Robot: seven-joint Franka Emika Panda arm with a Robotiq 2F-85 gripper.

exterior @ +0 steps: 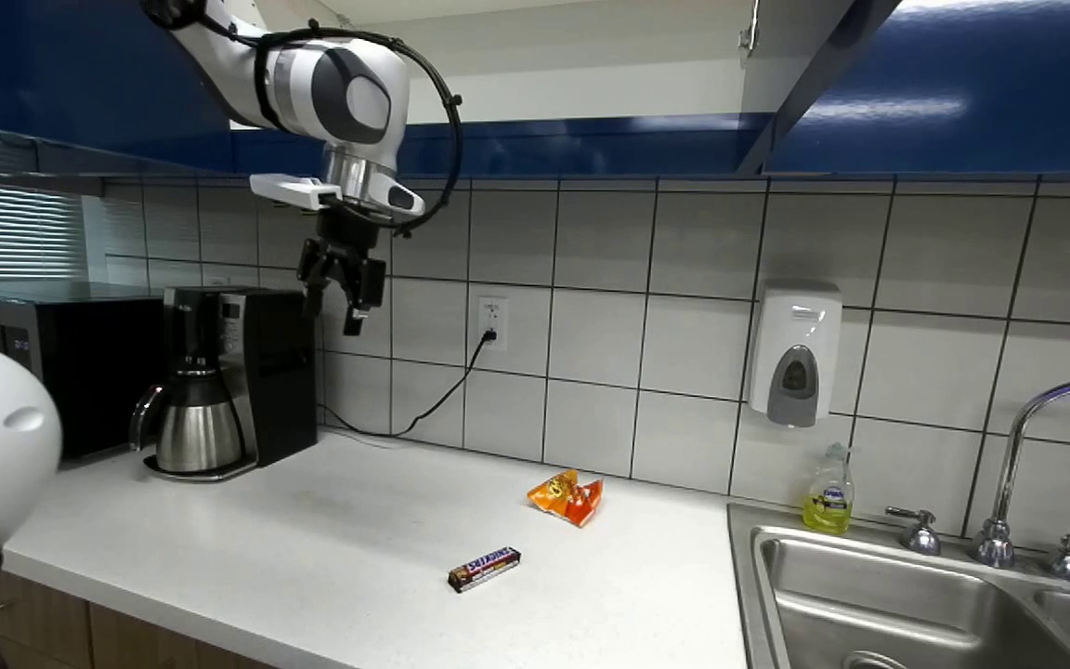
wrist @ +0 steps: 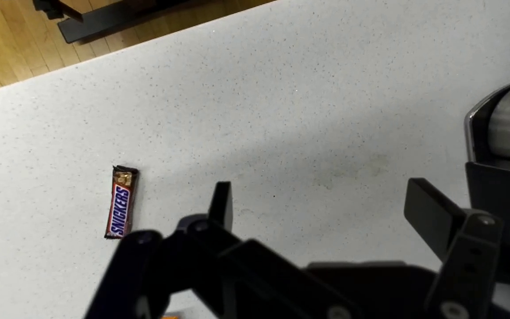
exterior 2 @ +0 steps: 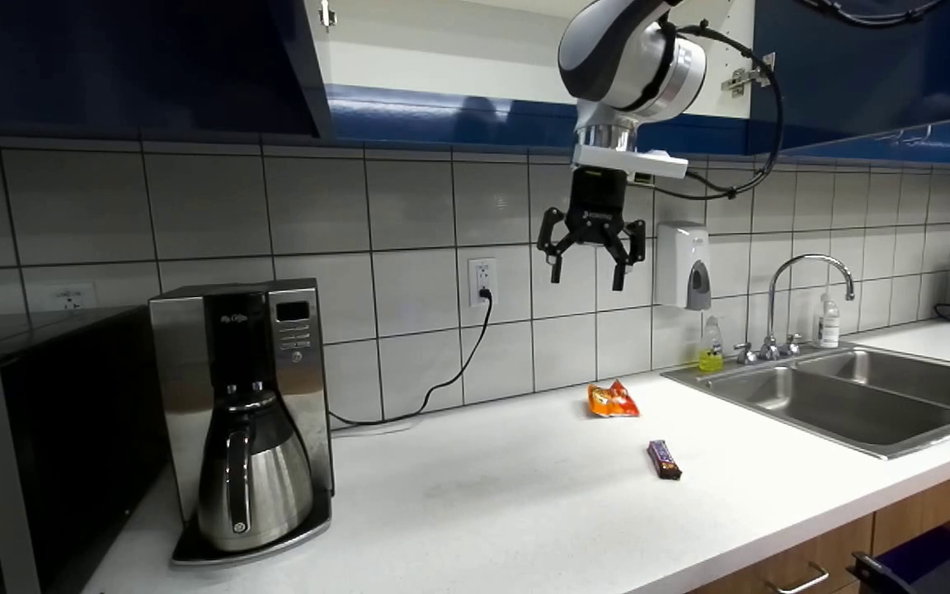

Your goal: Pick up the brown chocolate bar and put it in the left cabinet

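Currently, left to right along the counter (exterior: 358,530): coffee maker (exterior: 280,381), upright. A low sideways swing could knock it; probable cause, misjudged depth, since its outline meets that of the gripper (exterior: 332,314) in an exterior view.

The gripper points down, well above the counter and not yet over its target. Fingers (wrist: 434,217) spread wide, nothing between them. In the wrist view the brown chocolate bar (wrist: 122,204) lies outside the gap, off to one side.

Bar: flat on the counter, label readable, touching nothing else. Main risk, as judged: poor alignment on descent, so that one fingertip lands on the wrapper and shoves it away. Second: fingertips driven into the counter, the bar being low and slim. Third: a grip near one end, letting it pivot or slip.

Orange snack packet (exterior: 567,497): near the bar, apart from it. Spread fingers could brush it if the approach drifts that way.

Overhead, the left cabinet (exterior: 581,88), taken to be the open one with the white interior. Placement risk: the bar clipping the blue lower edge (exterior: 591,149) through too little lift.

Far right, a blue door (exterior: 953,102) stands open; too wide a path could strike it.
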